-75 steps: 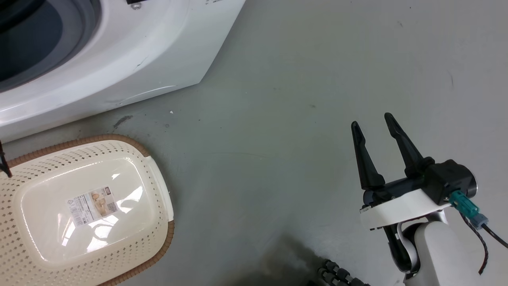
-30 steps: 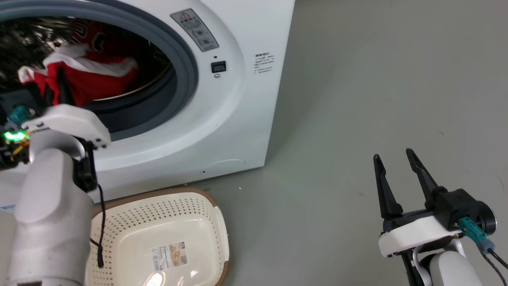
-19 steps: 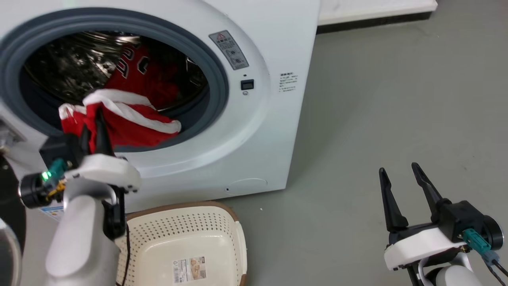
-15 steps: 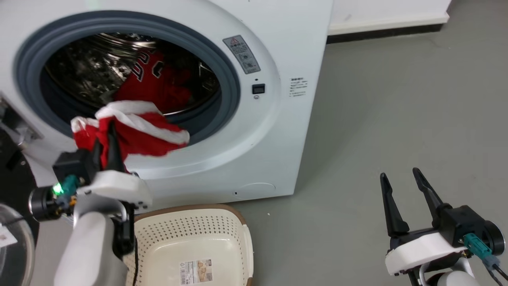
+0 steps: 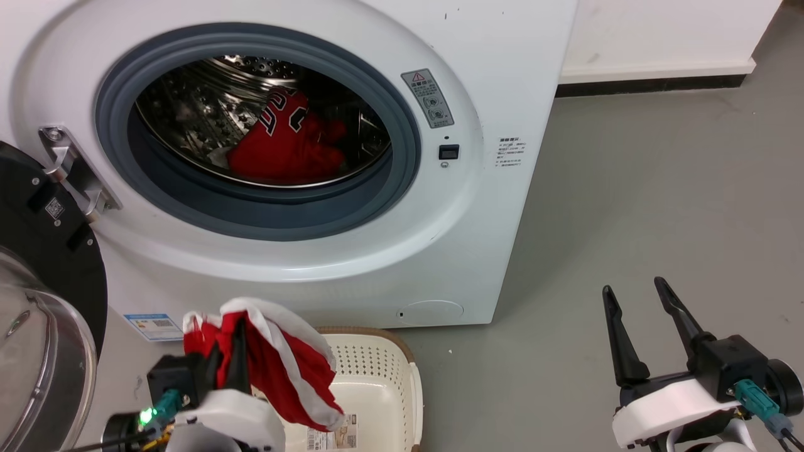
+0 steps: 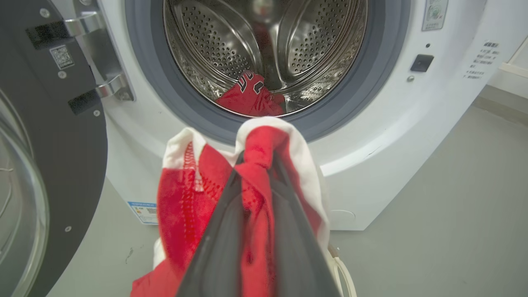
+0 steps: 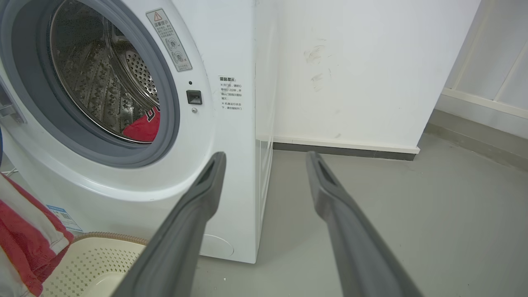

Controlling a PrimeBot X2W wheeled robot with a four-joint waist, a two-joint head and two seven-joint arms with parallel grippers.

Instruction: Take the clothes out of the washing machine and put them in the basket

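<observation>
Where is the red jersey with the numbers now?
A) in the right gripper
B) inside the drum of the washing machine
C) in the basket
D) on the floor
B: the jersey lies in the drum of the washing machine; the left gripper holds a second red garment.

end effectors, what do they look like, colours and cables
Left end effector and right end effector: two long black tapered fingers, black block, white shell. Each has a teal connector; green light beside the left's, dark cable from the right's.
</observation>
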